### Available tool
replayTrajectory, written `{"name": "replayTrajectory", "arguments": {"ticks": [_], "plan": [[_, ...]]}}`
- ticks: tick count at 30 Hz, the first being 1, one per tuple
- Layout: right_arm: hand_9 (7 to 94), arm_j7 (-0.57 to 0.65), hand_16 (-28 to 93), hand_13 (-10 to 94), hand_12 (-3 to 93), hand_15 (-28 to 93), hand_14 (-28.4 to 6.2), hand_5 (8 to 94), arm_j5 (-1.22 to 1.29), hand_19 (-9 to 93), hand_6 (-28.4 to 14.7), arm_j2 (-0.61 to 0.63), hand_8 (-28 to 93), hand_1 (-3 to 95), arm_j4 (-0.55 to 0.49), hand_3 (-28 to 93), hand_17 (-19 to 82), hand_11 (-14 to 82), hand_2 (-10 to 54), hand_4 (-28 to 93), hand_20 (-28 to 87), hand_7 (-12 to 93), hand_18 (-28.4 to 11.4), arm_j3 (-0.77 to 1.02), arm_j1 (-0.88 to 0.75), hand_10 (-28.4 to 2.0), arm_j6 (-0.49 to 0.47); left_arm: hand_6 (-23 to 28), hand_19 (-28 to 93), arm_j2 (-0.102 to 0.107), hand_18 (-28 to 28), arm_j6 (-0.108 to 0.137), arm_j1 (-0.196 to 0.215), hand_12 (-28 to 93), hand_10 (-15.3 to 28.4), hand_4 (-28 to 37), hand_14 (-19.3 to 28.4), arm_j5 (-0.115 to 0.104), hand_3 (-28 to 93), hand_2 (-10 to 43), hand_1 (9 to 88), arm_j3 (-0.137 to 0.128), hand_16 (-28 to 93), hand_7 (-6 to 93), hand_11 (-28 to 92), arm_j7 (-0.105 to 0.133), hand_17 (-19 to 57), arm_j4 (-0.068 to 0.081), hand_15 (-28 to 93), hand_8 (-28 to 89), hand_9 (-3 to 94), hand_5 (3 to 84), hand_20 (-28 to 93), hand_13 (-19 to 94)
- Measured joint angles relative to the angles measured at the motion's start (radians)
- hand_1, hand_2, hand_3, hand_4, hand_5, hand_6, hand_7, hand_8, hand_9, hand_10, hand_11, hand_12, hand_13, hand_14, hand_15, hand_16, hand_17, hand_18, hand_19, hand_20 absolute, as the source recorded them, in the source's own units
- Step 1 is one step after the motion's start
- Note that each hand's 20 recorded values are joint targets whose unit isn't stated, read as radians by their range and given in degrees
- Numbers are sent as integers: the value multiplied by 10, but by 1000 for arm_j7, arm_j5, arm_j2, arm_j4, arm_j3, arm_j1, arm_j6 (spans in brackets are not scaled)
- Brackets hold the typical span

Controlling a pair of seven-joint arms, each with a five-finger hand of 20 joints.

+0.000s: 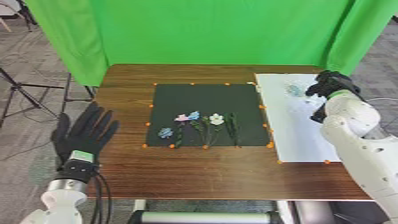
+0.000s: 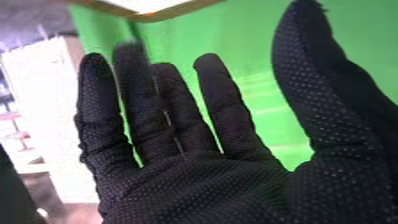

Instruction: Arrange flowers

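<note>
Brown wd tbl (image 1: 195, 175) w/ blk mat (image 1: 204, 97), wht sheet (image 1: 298, 140) on R.

Four flower heads (image 1: 216, 119), one black mat (image 1: 204, 97), one white sheet (image 1: 298, 135), one wooden table (image 1: 178, 175).

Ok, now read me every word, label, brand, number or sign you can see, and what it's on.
No text can be read.
Green label on the left hand: any print is too small to read.
Green patch by the right hand: no print can be made out.
</note>
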Motion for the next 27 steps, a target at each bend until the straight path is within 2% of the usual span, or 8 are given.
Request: {"name": "replayTrajectory", "arguments": {"ticks": [2, 4, 7, 9, 13, 17, 20, 27], "plan": [[388, -23, 82, 277, 109, 365, -167, 390, -27, 657, -45, 3, -120, 374, 29, 833, 175, 109, -95, -282, 219, 163, -205, -16, 16, -129, -68, 68, 348, 1, 137, 17, -1, 91, 127, -283, 136, 5, 732, 111, 280, 1, -86, 165, 209, 10, -54, -2, 354, -102, 324, 391, 99, 241], [380, -36, 74, 269, 102, 347, -155, 399, -20, 645, -31, 3, -125, 399, 48, 836, 173, 110, -95, -282, 214, 179, -199, -28, 29, -103, -112, 67, 347, 1, 136, 17, -2, 91, 126, -283, 136, 6, 732, 112, 281, 2, -87, 167, 209, 10, -53, -2, 355, -102, 325, 391, 99, 242], [382, -40, 69, 279, 87, 346, -142, 416, 21, 647, -17, 0, -146, 437, 65, 843, 178, 126, -95, -282, 211, 209, -196, -39, 38, -98, -110, 67, 352, 4, 137, 16, -4, 92, 129, -283, 135, 2, 735, 115, 282, 8, -87, 180, 220, 11, -54, -1, 360, -105, 334, 397, 101, 250], [440, -41, 76, 358, 82, 370, -127, 453, 28, 683, -7, -3, -156, 464, 70, 834, 211, 137, -95, -282, 223, 217, -196, -44, 39, -96, -103, 67, 354, 7, 136, 23, -9, 92, 129, -283, 134, -4, 735, 118, 283, 18, -87, 182, 223, 19, -53, -2, 366, -107, 336, 399, 102, 254], [556, -40, 107, 492, 99, 394, -106, 557, 22, 706, 11, -7, -156, 510, 81, 821, 247, 141, -95, -283, 235, 219, -192, -58, 39, -90, -63, 67, 355, 12, 136, 40, -14, 92, 129, -283, 133, -18, 734, 121, 283, 27, -88, 189, 229, 32, -53, -2, 375, -110, 343, 404, 102, 257], [659, -43, 299, 593, 140, 342, -62, 640, 13, 740, 18, -13, -72, 580, 92, 740, 285, 134, -90, -283, 285, 236, -187, -68, 36, -88, -44, 66, 361, 12, 137, 58, -19, 92, 130, -283, 134, -25, 735, 124, 283, 29, -88, 197, 237, 40, -53, -3, 387, -112, 349, 410, 105, 263], [755, -47, 362, 651, 235, 331, -46, 706, 1, 751, 25, -20, -28, 595, 98, 721, 302, 81, -86, -283, 311, 274, -186, -69, 31, -77, -43, 68, 363, 12, 137, 75, -23, 91, 131, -283, 135, -33, 736, 125, 283, 34, -91, 199, 240, 45, -53, -3, 393, -116, 351, 412, 105, 263], [793, -73, 366, 681, 243, 320, -47, 752, -69, 751, 32, -14, -28, 585, 82, 715, 313, 63, -71, -283, 315, 259, -191, -86, -7, -75, 133, 68, 365, 12, 138, 79, -29, 88, 131, -283, 135, -39, 737, 127, 281, 38, -96, 200, 242, 45, -54, -3, 396, -118, 351, 412, 104, 261]]}}
